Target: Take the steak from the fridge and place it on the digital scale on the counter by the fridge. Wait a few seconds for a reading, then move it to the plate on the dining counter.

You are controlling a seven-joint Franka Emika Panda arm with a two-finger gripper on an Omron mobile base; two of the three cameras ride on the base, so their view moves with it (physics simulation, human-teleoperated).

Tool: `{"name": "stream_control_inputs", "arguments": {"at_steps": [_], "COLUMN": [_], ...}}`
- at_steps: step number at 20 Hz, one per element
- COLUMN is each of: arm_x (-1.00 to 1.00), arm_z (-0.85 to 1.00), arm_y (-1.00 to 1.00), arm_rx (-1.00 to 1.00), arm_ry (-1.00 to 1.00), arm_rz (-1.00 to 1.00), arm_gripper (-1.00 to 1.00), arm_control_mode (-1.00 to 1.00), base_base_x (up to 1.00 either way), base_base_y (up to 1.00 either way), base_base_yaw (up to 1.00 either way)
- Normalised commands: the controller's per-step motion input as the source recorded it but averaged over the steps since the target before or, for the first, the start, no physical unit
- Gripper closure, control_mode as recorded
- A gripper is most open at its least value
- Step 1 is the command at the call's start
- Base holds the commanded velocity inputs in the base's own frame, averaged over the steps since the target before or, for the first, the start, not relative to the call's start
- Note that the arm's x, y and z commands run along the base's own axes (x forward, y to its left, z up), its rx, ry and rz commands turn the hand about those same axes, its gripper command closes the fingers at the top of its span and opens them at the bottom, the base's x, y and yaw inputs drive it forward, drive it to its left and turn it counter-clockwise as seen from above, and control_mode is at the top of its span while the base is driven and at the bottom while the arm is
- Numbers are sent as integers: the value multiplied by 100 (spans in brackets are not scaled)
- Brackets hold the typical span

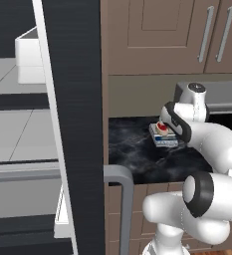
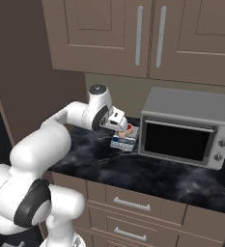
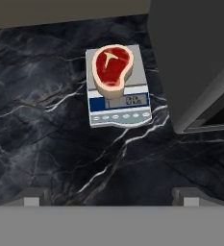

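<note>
- My hand [image 3: 111, 194] is hanging released above the table [image 3: 46, 144], fingers spread wide and gripping nothing; the two fingertips [image 3: 35, 196] are showing at the bottom of the hand view with bare black stone between them.
- The steak [image 3: 112, 65] is lying flat on the scale [image 3: 117, 103], red face up with its pale fat rim and white bone mark showing, and it is covering most of the scale's silver top plate.
- The scale is sitting on the table, its bluish front strip facing my hand, apart from my fingertips.
- The grey oven [image 2: 184, 128] is standing just beside the scale, on the side away from the fridge [image 1: 72, 124].
- In the left base view, the fridge door is standing open on the far side of the scale from the oven, with light grey shelves [image 1: 18, 134] and a white bin [image 1: 30, 57] showing inside.
- Brown cabinets [image 2: 133, 34] with silver handles are hanging above the scale, and brown drawers [image 2: 128, 205] are sitting under the table below it.
- In the right base view, my hand [image 2: 122, 128] is hovering in front of the steak [image 2: 129, 128] and scale [image 2: 123, 143].
</note>
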Motion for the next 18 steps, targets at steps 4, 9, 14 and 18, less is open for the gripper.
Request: {"name": "stream_control_inputs", "arguments": {"at_steps": [4,9,14,18], "arm_x": [52,74,67,41], "arm_z": [-18,-25,-7,-5], "arm_y": [0,0,0,-16], "arm_rx": [0,0,0,0], "arm_ry": [0,0,2,3], "arm_rz": [0,0,0,0], "arm_gripper": [-100,-100,-100,-100], "arm_control_mode": [-100,-100,-100,-100], "base_base_x": [0,0,0,0], "base_base_y": [0,0,0,0], "base_base_yaw": [0,0,0,0]}}
